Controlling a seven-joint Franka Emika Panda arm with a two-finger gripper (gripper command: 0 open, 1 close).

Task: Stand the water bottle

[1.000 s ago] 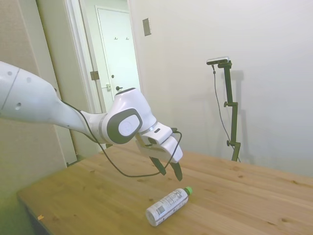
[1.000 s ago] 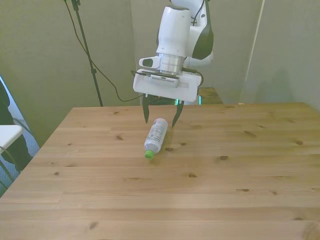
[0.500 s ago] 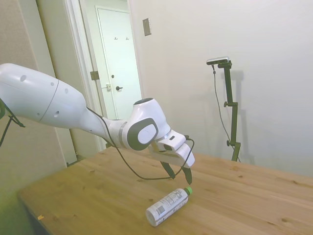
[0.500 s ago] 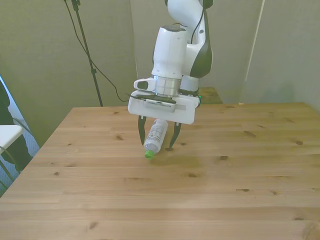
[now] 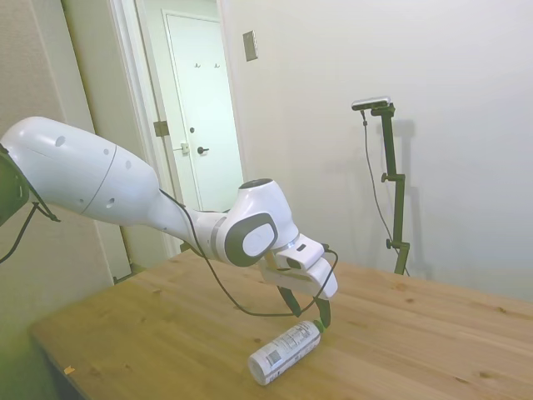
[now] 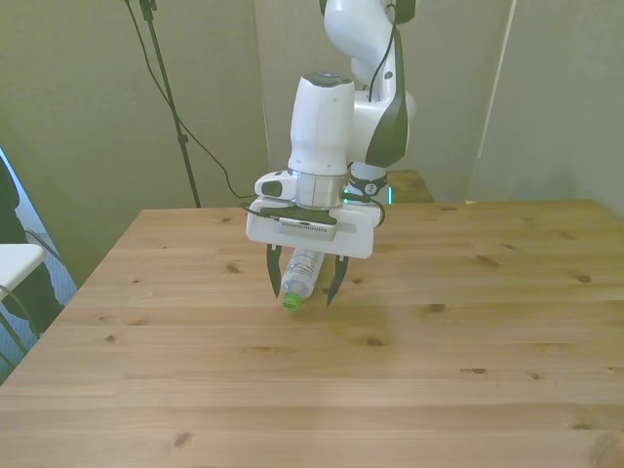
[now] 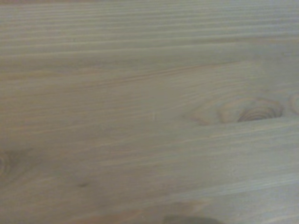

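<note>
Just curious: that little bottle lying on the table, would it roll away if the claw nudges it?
Probably: the water bottle lies on its round side on the flat table. It looks like thin plastic, so likely light and squashy. The gripper straddles its capped end.

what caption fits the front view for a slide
Open gripper straddling the cap end of the water bottle lying on the table.

You can't see the water bottle body well in the front view, the tool covers its far end, its label print is too small to read, the wrist view shows only blurry table wood, the table runs off every picture's edge
</note>
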